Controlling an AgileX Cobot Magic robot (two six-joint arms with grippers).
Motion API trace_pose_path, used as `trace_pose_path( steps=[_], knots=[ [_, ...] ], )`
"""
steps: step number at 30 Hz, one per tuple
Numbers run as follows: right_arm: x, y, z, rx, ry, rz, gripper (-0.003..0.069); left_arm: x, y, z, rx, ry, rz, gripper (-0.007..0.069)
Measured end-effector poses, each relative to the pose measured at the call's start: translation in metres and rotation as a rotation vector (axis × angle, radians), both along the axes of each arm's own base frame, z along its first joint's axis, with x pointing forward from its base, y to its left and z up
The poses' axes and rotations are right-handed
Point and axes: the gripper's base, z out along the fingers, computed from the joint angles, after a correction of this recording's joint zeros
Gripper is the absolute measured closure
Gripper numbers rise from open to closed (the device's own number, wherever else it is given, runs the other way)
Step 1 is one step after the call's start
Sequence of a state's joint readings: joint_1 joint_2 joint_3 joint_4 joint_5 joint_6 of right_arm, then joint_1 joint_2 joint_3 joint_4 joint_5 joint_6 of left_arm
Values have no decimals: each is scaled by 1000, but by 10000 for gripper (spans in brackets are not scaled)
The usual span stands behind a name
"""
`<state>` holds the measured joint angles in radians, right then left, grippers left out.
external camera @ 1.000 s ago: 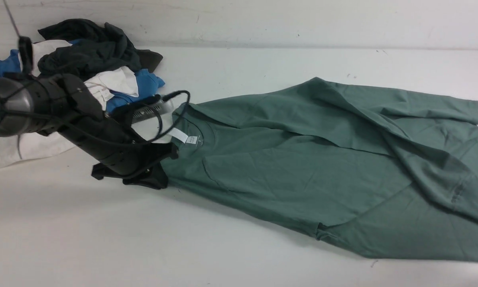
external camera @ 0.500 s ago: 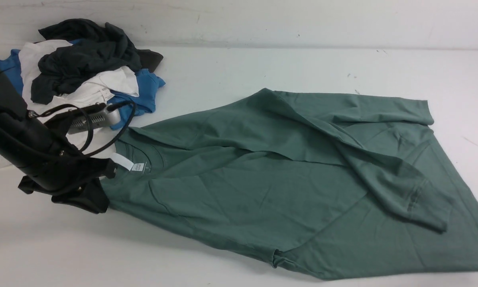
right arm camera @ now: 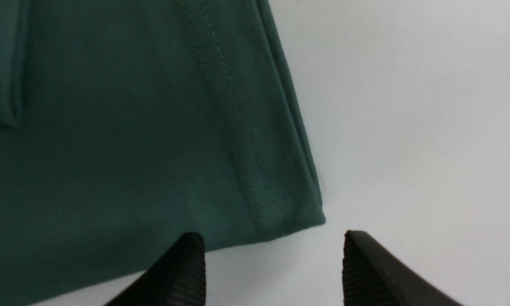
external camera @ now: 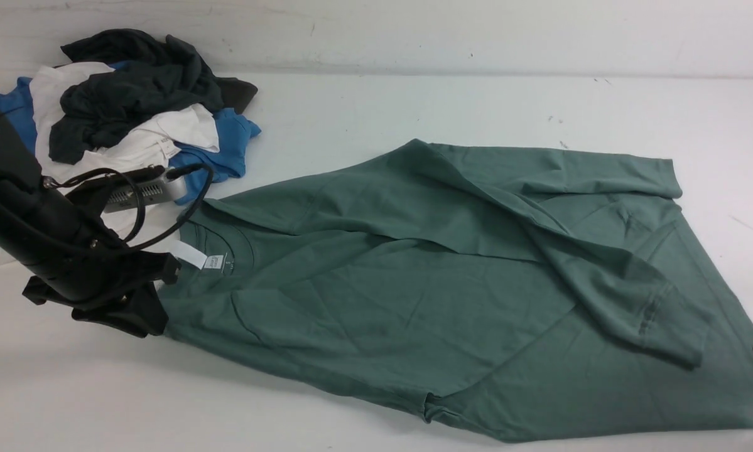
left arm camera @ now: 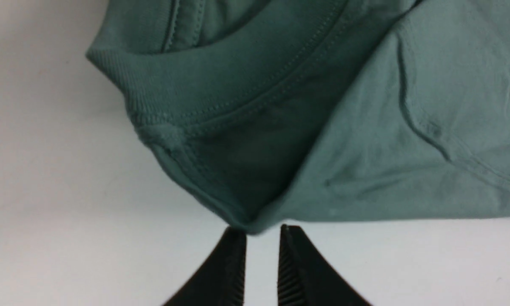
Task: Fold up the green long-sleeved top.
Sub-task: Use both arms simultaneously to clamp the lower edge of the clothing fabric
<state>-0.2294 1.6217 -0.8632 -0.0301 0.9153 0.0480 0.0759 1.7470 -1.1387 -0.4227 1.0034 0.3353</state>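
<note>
On tbl, R of the clothes pile (external camera: pixel 134 103), green top (external camera: pixel 376 301) lies spread; my L gripper (left arm camera: pixel 262 229) at its collar end, jaws slightly apart; R gripper (right arm camera: pixel 274 233) at hem corner, jaws wide.

So there's a messy heap with charcoal (external camera: pixel 134 88), white (external camera: pixel 188 125) and blue (external camera: pixel 225 147) clothes on the table (external camera: pixel 351 107).

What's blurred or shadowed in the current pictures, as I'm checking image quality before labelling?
Front view: the green top is sharp, with soft shadow on the table near the left gripper. Left wrist view: the top's nearest edge is blurred. Right wrist view: the top looks darker, its hem stitching readable.
</note>
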Motion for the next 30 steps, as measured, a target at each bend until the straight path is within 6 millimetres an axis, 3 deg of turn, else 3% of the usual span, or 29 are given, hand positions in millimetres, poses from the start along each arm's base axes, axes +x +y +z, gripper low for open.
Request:
trace_pose_path(
  steps=[6,11,14,17,19,21,26,30],
  knots=[
    [8,1,-23,45,48,18,251,4,0,16,-6,-20,-14,363],
    [13,1,-29,58,82,35,268,-4,-4,29,-31,28,-22,351],
    [14,0,-29,58,90,45,335,-8,-9,31,-40,59,-22,351],
    [11,1,-27,58,104,52,538,-15,-23,26,-40,106,-48,351],
    [9,2,-25,72,113,42,596,-18,-32,22,-37,122,-79,348],
    [-3,7,-21,104,152,20,634,-25,-48,16,-33,149,-132,344],
    [-46,18,-9,123,181,-16,637,-43,-89,1,-5,169,-241,344],
    [-70,22,-7,98,173,-13,637,-45,-107,-2,37,114,-245,342]
  ],
)
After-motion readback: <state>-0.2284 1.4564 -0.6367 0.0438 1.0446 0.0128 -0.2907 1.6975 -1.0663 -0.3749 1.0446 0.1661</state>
